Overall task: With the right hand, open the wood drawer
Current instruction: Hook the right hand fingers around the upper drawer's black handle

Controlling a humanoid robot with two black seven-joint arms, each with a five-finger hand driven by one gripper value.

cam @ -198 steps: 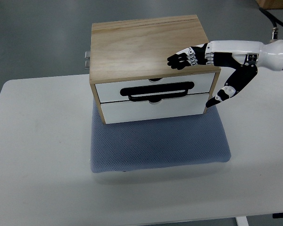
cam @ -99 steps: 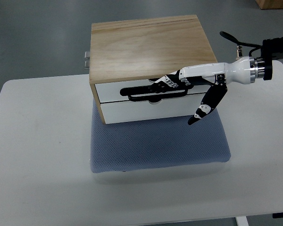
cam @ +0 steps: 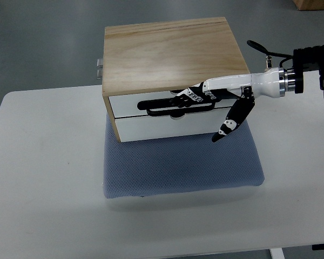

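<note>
The wooden drawer cabinet (cam: 170, 59) sits in the upper centre of the frame on a blue-grey mat (cam: 181, 164), itself on a white table (cam: 38, 178). A second ago the right hand (cam: 205, 97) hovered over the cabinet's top right edge; it has since dropped to the white front, and its fingers (cam: 184, 97) now curl at the black handle (cam: 179, 105) of the top drawer (cam: 175, 100), with the thumb hanging free below at the right. The grip looks hooked on, though full closure behind the handle is hidden. Both drawers are still flush, so the pull has not started. The left hand is out of view.
</note>
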